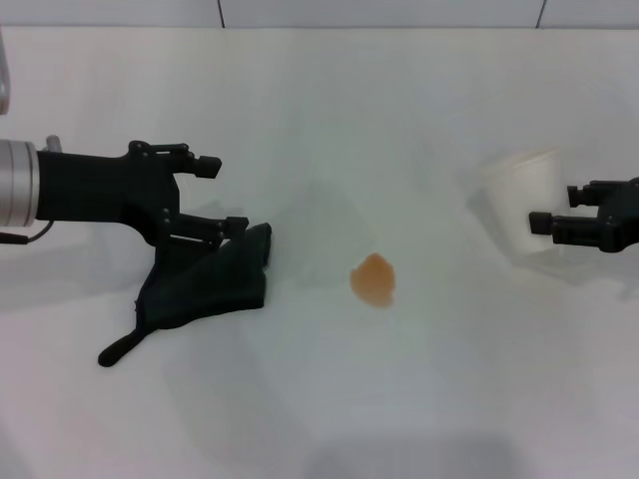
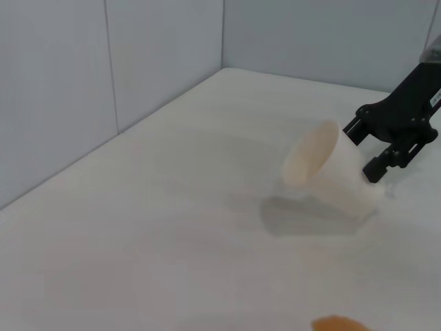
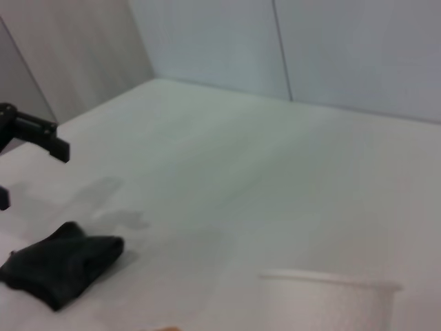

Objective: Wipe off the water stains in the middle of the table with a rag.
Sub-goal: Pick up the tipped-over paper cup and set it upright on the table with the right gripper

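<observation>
A wide white table [image 1: 419, 399] is seen from the head view; a small orange-tan water stain [image 1: 374, 280] lies near its middle, well apart from both arms. The dark green-black rag [image 1: 205, 284] is found to the left of the stain, lying crumpled on the table, with a thin tail of cloth reaching out toward the front left; the rag and the stain are not touching. The left gripper [image 1: 222, 195] is held well above the back edge of the rag; its two black fingers are spread wide apart, one finger far from the cloth and the other nearer to the rag's top corner; nothing is pinched between them.

A white paper cup [image 1: 524, 200] is seen on the right side of the table; it is tipped over at a slant in the left wrist view, with its mouth turned toward the middle. The right gripper [image 1: 551, 212] is placed at the cup's side; its fingers are pressed on the cup. In the right wrist view the rag [image 3: 62, 269] is seen far off, and the cup's rim [image 3: 329, 278] is seen close by.
</observation>
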